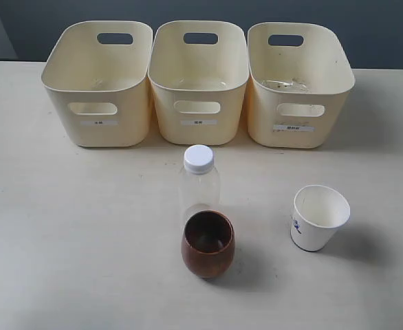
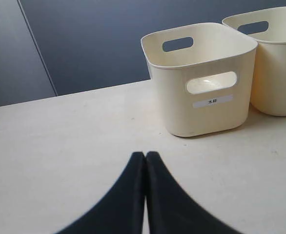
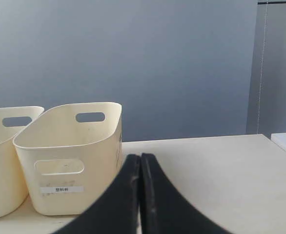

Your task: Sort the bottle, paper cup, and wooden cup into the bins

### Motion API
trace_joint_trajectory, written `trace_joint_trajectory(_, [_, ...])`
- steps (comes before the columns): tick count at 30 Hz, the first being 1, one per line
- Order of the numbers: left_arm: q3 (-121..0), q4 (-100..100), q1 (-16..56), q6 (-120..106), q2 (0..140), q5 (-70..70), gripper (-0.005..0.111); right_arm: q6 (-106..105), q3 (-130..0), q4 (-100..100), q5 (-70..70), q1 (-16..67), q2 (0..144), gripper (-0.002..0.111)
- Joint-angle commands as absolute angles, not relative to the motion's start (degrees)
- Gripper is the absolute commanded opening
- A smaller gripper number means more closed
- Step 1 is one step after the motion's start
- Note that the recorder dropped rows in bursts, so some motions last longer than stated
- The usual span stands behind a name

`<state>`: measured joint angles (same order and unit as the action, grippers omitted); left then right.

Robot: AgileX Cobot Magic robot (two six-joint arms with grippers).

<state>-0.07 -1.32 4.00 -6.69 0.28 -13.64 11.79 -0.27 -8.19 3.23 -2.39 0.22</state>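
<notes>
The left gripper's black fingers (image 2: 145,158) are pressed together on nothing, and the right gripper's fingers (image 3: 140,160) likewise. No step looks begun: the three cream plastic bins (image 1: 199,82) stand in a row, and in front of the middle one stands the clear white-capped plastic bottle (image 1: 199,182). The dark brown rounded wooden cup (image 1: 208,243) touches its near side; the white paper cup (image 1: 318,217) sits well right. Next, an arm probably must open and descend. The pale desk (image 1: 71,227) meets a grey-blue wall.

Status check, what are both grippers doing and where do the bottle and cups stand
Left gripper shut, empty. Right gripper shut, empty. Bottle, wooden cup, paper cup upright on table, none binned. Wooden cup stands directly before bottle.
</notes>
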Motion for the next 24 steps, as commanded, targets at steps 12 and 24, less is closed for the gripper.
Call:
trace_joint_trajectory(12, [0.0, -1.1, 4.2, -6.6, 0.0, -13.7, 0.000, 11.6, 0.0, -7.9, 2.8, -2.2, 0.0, -0.001])
trace_joint_trajectory(24, [0.0, -1.1, 4.2, -6.6, 0.0, -13.7, 0.000, 13.7, 0.0, -0.3, -0.6, -2.2, 0.0, -0.001])
